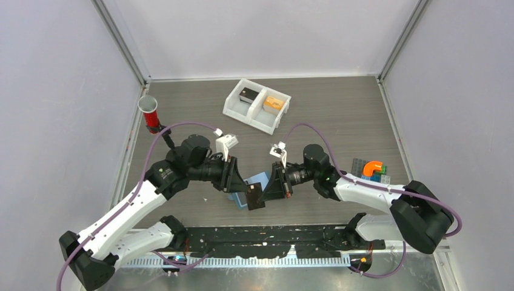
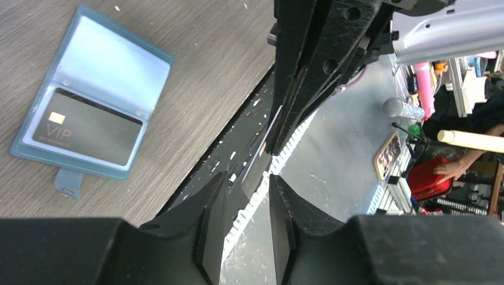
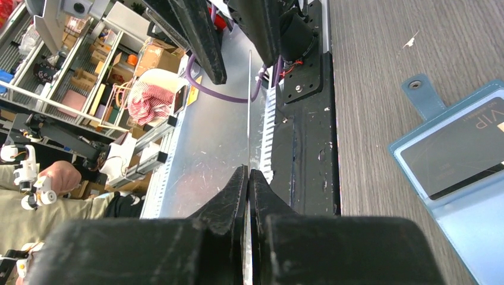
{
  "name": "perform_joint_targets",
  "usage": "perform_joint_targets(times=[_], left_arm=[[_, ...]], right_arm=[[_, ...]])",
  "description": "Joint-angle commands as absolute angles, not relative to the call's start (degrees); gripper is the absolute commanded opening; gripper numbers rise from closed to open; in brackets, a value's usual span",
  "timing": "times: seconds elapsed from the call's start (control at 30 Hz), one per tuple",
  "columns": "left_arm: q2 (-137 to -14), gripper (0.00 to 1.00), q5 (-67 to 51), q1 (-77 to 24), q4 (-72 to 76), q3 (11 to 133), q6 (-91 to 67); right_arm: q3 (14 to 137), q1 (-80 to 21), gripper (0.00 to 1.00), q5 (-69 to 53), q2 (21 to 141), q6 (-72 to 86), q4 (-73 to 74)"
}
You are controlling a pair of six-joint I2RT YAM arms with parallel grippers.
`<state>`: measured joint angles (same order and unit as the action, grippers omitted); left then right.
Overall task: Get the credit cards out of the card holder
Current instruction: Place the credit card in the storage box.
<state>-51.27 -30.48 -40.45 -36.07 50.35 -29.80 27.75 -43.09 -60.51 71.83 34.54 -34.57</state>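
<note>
The light-blue card holder (image 2: 101, 65) lies open on the table, also in the right wrist view (image 3: 475, 225) and half hidden under the grippers from above (image 1: 260, 179). A dark VIP credit card (image 2: 89, 127) sits in one of its sleeves (image 3: 457, 154). My right gripper (image 3: 248, 172) is shut on a second dark card (image 1: 254, 197), seen edge-on (image 3: 248, 107), held in the air in front of the holder. My left gripper (image 2: 248, 178) is open and faces it. The card's free end (image 2: 257, 169) reaches the gap between the left fingertips.
A white two-compartment tray (image 1: 253, 117) with a black and an orange item stands at the back. A red cylinder with a grey top (image 1: 149, 113) is at the far left. Coloured bricks (image 1: 371, 170) lie at the right. A black strip (image 1: 260, 239) runs along the near edge.
</note>
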Motion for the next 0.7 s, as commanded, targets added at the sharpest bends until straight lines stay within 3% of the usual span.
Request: perform_joint_targets(times=[0.0,0.37,0.53,0.67], left_arm=[[-50.72,0.31,-35.62,-40.52,-35.2,52.49,-26.67],[-51.53,0.2,-39.59,-40.53,-32.71,50.94,-27.19],[-52.26,0.2,-37.66,-40.54,-33.39,51.58,-27.36],[-52.53,0.0,-38.13,-40.57,-32.55,51.6,-28.36]], right_arm=[[30.61,-43.86,0.07,-61.04,70.22,33.14,-34.22],[30.36,-45.14,0.1,-60.48,68.15,31.64,-32.73],[30.64,-45.84,0.1,-60.12,67.67,30.5,-30.88],[30.95,-46.04,0.11,-59.31,67.01,28.73,-28.45]])
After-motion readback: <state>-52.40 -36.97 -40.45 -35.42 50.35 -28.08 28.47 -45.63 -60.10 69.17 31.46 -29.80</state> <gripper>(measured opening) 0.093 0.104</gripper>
